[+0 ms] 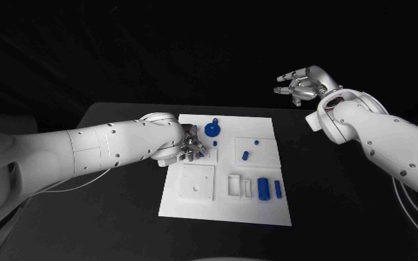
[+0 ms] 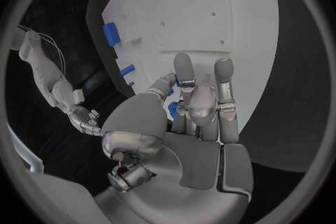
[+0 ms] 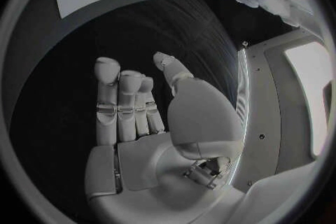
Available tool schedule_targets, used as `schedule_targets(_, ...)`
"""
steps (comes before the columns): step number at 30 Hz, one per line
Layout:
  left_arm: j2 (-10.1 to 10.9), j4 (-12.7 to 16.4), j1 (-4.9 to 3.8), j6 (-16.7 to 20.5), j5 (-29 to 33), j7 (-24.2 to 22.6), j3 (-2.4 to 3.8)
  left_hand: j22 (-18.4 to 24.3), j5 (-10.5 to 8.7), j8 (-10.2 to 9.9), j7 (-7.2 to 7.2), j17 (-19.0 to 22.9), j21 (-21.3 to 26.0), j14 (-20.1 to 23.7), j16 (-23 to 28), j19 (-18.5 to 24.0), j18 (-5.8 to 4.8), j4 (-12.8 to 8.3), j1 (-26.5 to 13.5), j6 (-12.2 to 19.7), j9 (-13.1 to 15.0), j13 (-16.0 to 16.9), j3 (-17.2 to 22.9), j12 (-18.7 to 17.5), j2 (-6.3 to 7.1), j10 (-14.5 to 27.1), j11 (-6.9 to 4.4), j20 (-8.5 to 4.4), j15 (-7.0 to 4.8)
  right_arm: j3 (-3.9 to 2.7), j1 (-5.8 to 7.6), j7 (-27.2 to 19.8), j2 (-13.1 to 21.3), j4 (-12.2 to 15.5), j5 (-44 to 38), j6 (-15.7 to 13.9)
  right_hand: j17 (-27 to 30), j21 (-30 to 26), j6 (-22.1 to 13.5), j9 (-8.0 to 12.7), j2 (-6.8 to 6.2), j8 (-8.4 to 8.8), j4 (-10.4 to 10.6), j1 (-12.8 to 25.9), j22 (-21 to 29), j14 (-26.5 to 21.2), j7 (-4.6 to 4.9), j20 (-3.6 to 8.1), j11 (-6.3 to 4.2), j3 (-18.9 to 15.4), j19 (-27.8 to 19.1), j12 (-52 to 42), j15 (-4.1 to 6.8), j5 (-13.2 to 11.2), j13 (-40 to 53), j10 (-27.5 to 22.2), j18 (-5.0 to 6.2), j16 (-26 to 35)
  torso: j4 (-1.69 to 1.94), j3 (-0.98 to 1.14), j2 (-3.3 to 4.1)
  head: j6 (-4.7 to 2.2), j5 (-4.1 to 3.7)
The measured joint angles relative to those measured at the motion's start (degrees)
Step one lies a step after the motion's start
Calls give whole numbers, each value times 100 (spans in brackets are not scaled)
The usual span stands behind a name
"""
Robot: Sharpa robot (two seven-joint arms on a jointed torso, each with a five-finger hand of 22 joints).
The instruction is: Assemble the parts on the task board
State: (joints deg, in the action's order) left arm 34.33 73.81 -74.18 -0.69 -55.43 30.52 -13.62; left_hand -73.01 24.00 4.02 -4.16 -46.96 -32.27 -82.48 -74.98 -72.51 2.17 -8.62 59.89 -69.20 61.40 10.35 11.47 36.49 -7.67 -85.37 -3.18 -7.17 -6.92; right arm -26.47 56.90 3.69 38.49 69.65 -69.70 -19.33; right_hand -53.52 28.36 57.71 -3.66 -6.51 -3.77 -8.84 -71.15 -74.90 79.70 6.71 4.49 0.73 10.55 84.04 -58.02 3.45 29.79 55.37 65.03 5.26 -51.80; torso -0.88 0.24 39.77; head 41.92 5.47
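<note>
The white task board (image 1: 225,203) lies in the middle of the black table. My left hand (image 1: 190,146) hovers over its upper left part, fingers curled toward the thumb. Between thumb and fingers a small blue part (image 2: 172,108) shows, pinched there and half hidden. A round blue part (image 1: 212,130) and a short blue peg (image 1: 215,143) lie just right of that hand. Two blue cylinders (image 1: 263,187) lie near the board's front right and also appear in the left wrist view (image 2: 111,33). My right hand (image 1: 301,84) is raised beyond the board's far right, fingers partly curled, holding nothing.
A square white plate (image 1: 197,182) with small holes sits at the board's front left. Two small blue pieces (image 1: 246,155) lie in a recess at the right. Bare black table (image 1: 122,212) surrounds the board on both sides.
</note>
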Motion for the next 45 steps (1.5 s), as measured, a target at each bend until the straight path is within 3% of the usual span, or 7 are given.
schedule_targets(2, -4, -5, -2, -15, -30, 0, 3, -11, -351, 0, 0, 3, 21, 0, 2, 0, 0, -5, 16, 0, -1, 0, -40, 0, 13, 0, 0, 0, 0, 0, -1, 0, 2, -2, 0, 4, 0, 0, 2, 0, -20, 0, 0, 20, 0, 0, 2, 0, 0, 0, 0, 0, 0, 0, 0, 0, 0, 0, 1, -1, 0, -2, -3)
schedule_targets(4, -5, -9, -5, -24, -65, 0, 5, -15, -1099, -2, 59, 3, 35, 0, 2, -21, 2, 144, 81, -60, 13, 0, -238, 0, -11, 0, 0, 21, 0, 0, -2, 0, 2, -3, 0, 6, 0, 0, 14, 0, -20, 0, 0, 20, 0, 0, 14, 0, -2, 0, 0, 0, 0, 0, 0, -1, 0, 0, 1, -3, 0, -4, -5)
schedule_targets(6, -5, -18, -3, -33, -104, 0, 3, -21, -1625, -3, 634, 3, 50, 0, 3, -21, 1, 361, 126, -967, 55, -1, -470, 0, 33, 116, -114, 21, -1, 0, -2, 0, 2, -4, 1, 8, 0, 0, 14, 0, -20, 0, 0, 20, 0, 0, 14, 0, -13, 0, 0, 0, 0, 0, 0, -13, 0, 0, 1, -3, 0, -4, -6)
schedule_targets(9, -1, -24, 9, -42, -175, 6, -9, -46, -1824, -3, 723, 11, 82, 0, 3, -21, 1, 691, 227, -1074, 99, -1, -799, 0, 133, 134, -132, 21, -1, 0, -4, 0, 4, -5, 1, 10, 0, 0, 14, 0, -20, 0, 0, 20, 0, 0, 14, 0, -14, 0, 0, 0, 0, 0, 0, -13, 0, 0, 1, -3, 1, -5, -10)
schedule_targets(28, 65, -2, 22, -24, -375, 23, -18, -168, -2095, -3, 744, 18, 234, 0, 25, -71, 1, 1712, 87, -1095, 137, -36, -595, 0, 1201, 133, -132, -30, -1, 0, -27, 0, 29, -3, 13, 9, 11, -50, 13, 0, -20, 0, 51, 20, 0, -11, 13, 0, -13, -52, 0, 0, -11, 46, -18, -12, 0, 22, 2, -7, 1, -27, -20)
schedule_targets(34, 149, 50, 23, 3, -353, 11, -13, -194, -2096, -3, 754, -1, 278, 21, 25, -113, 1, 2338, 194, -1147, 108, -79, -456, 0, 1782, 134, -132, -72, -22, 0, -38, 0, 36, -3, 42, 6, 13, -57, 12, 0, -20, 0, 79, 20, 0, -18, 12, 0, -12, -81, 0, 0, -18, 45, -19, -12, -1, 22, 4, -5, 1, -41, -24)
schedule_targets(45, 287, 230, -33, 74, -195, -21, 212, -193, -2095, -8, 696, 142, 334, 52, 166, -112, 1, 2504, 136, -1015, -19, -165, -590, -87, 1932, 134, -132, -72, -53, 0, -53, -4, 47, -14, 89, 2, 24, -56, 12, 0, -20, 0, 110, 20, 0, -18, 12, 0, -12, -112, 0, 0, -18, 45, -25, -11, -1, 22, 4, -3, 1, -93, -9)
